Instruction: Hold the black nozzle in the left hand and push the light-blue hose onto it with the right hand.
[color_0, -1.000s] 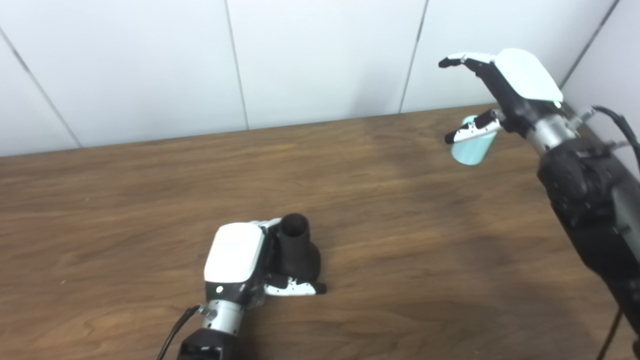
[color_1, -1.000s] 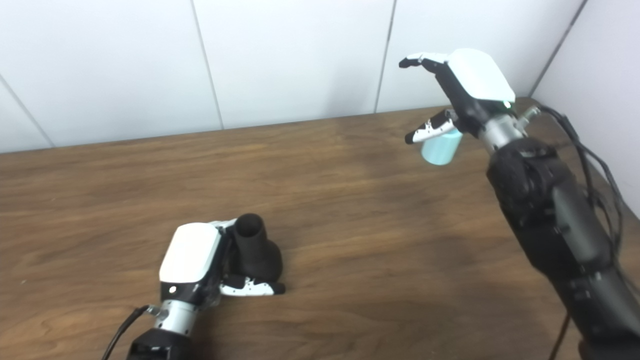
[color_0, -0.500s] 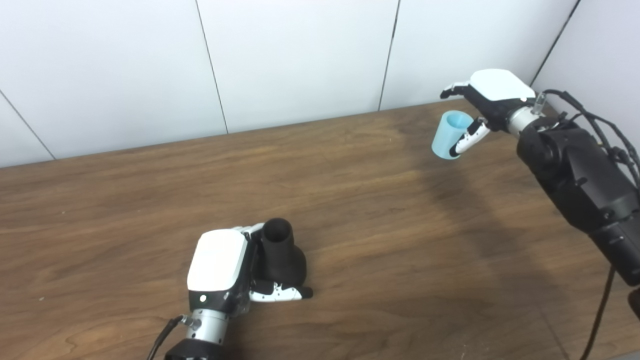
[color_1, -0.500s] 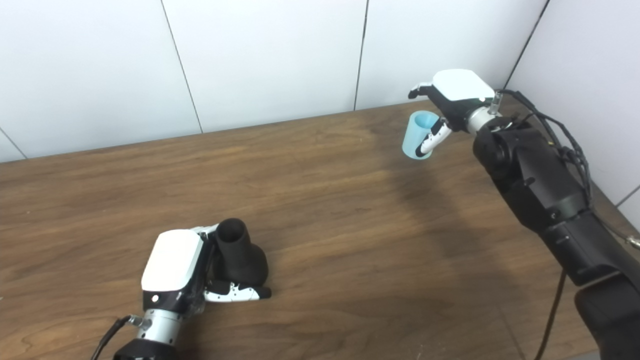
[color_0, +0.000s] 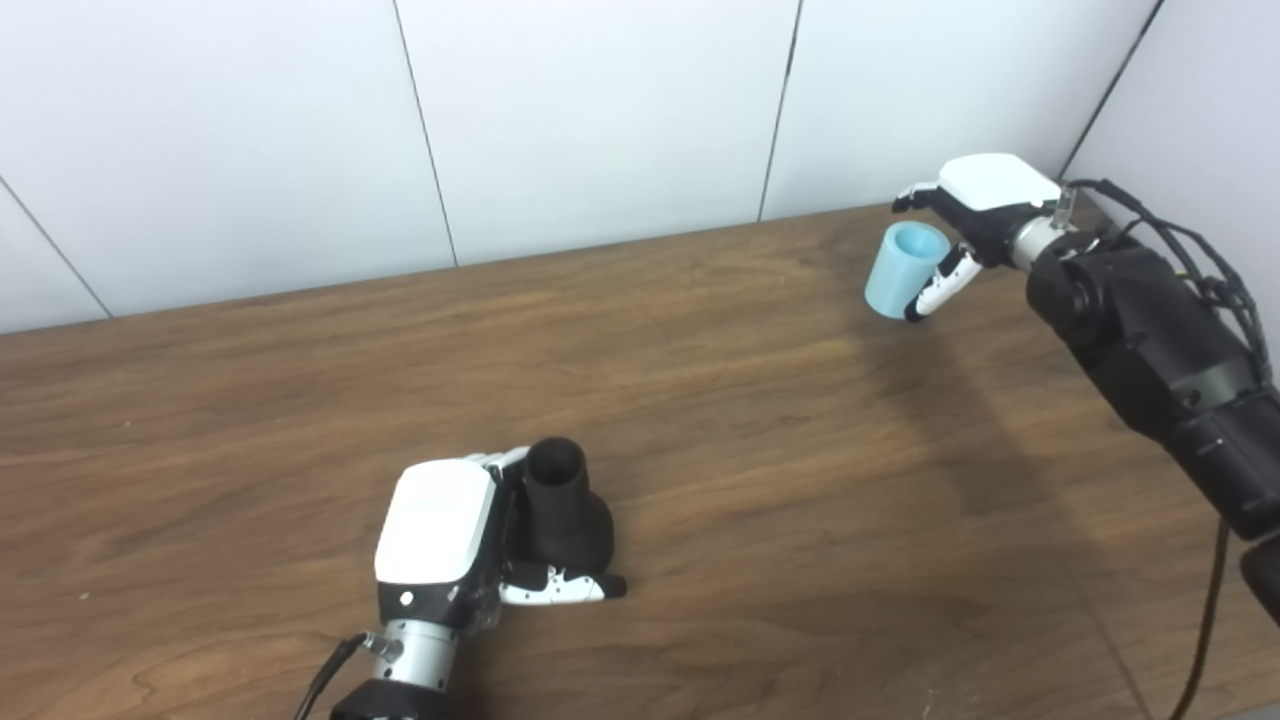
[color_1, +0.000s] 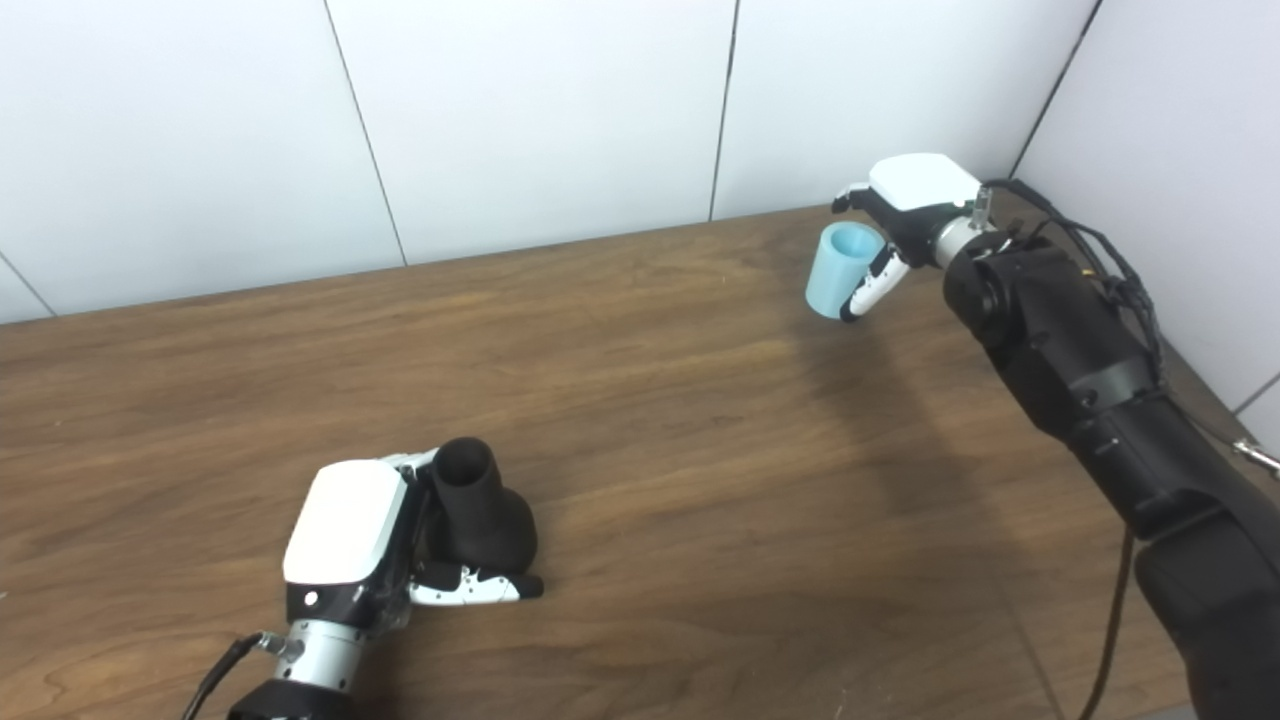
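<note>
Two parts, well apart on the wooden tabletop (color_0: 760, 420). Black nozzle (color_0: 565, 505) upright near the front edge, flared base down, open narrow mouth up and tipped slightly toward the back wall. Left hand (color_0: 450, 545) wrapped around the nozzle from its left side, fingers curled behind the neck, thumb lying across the base in front; closed on the nozzle, apparently a firm hold. Light-blue hose (color_0: 900, 268), a short open-ended sleeve, far from the nozzle toward the back right corner, long axis near vertical with a slight lean, open bore facing up. Right hand (color_0: 965, 215) still open, moving in on the hose from the hose's right, fingers (color_0: 912, 196) reaching over behind the rim, thumb (color_0: 935, 290) pointing down along the near side; fingers only partly curled. Whether the hand already touches the hose: not clear from either view. The hose rests on the tabletop.

Key relation for the coming move: hose diagonally up and right of the nozzle, right hand by far the nearer hand. Both axes roughly upright with both openings up, so probably a lift, a carry back toward the nozzle, and a turn-over of the hose to bring one bore down over the nozzle mouth. Likely risk: slip of the smooth sleeve during that turn.
</note>
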